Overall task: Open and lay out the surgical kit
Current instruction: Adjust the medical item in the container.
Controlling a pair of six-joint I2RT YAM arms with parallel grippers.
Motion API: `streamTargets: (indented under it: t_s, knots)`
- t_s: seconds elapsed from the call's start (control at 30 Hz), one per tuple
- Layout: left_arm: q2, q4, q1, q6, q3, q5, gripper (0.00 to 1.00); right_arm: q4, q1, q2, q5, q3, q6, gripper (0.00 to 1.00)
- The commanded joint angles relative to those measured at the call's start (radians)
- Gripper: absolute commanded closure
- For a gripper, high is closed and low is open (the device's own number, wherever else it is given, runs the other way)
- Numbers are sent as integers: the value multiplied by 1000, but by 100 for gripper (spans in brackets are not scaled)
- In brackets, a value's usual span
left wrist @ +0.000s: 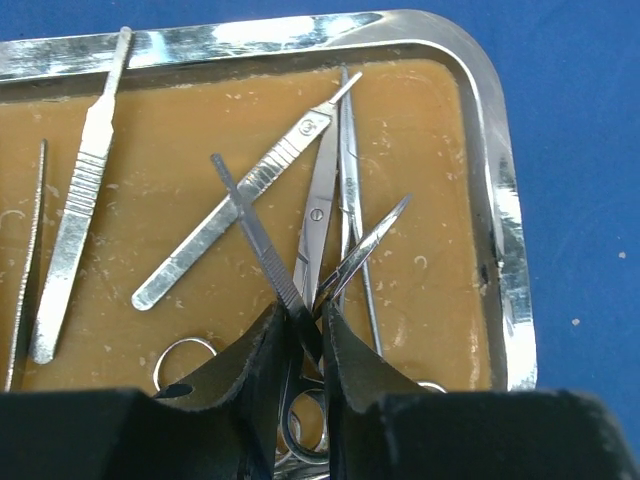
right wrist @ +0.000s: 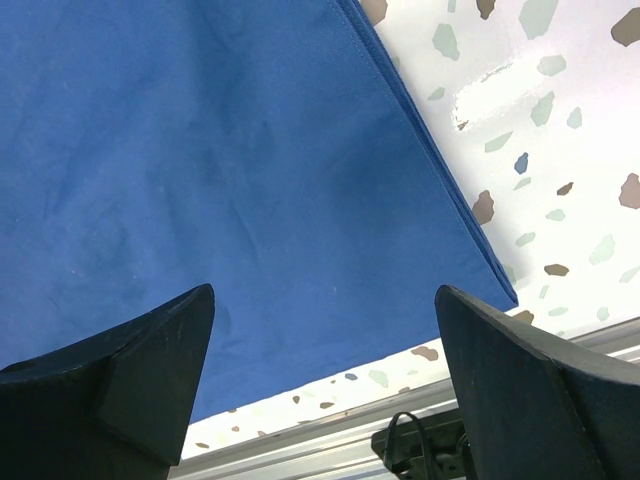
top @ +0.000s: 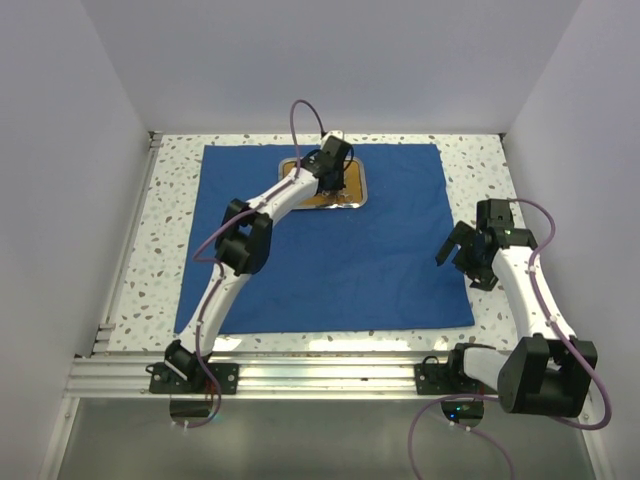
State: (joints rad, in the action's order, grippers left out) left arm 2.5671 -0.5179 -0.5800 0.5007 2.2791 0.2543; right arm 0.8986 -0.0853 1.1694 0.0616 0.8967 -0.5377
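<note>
A: Left side, table (top: 165,200)?
B: A bare speckled strip runs between the left wall and the cloth's left edge.

A: Cloth (top: 330,270)?
B: It is spread flat and blue. The near edge lies just short of the metal rail (top: 300,375), and the far edge is close to the back wall. The middle and the near half are uncovered.

A: Tray (top: 360,190)?
B: It sits on the cloth at the middle of the far edge. The left wrist view shows the steel rim (left wrist: 505,220) and a brown floor. A flat handle (left wrist: 80,200) lies near the tray's left side, and the scissors (left wrist: 318,215) lie toward the right.

A: Left claw (top: 333,172)?
B: It is down inside the tray. Its fingers (left wrist: 250,360) are drawn nearly together, pinching slim ribbed tweezers (left wrist: 260,235). These cross over a second handle (left wrist: 240,200). I cannot tell whether they are lifted off the floor.

A: Right claw (top: 462,258)?
B: It gapes wide and holds nothing. It hovers above the cloth's right edge, close to the near right corner (right wrist: 505,295). Open table lies beyond that, over to the right wall.
</note>
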Motion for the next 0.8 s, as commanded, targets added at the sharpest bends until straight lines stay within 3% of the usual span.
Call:
streamTargets:
  t_s: [0.0,0.77]
  knots:
    - [-38,-28,-43,-17,-21,-62,100,-1,4,-27,3,7,16,4]
    - [47,56,-84,-66,-9,-101,99,-10,21,-1,-11,5,27,5]
